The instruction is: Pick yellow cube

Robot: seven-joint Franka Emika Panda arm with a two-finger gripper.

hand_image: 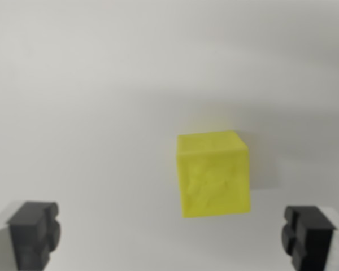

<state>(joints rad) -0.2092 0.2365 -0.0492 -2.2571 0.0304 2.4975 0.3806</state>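
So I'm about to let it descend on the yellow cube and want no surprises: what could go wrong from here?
The yellow cube sits toward the wrist view's right of the open pincer, so the right finger may clip or push it on descent. The cube also looks slightly rotated to the fingers, so closing could twist it. The image is blurred, so alignment is uncertain.

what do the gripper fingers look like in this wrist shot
Only the tips of the gripper show, at the wrist view's bottom corners. Both fingertips are dark, near-black blocks with stepped, chunky edges and a matte finish. Pale grey or white parts sit just outside each one, at the frame's edges. No cables or markings are visible. The picture is slightly blurred.
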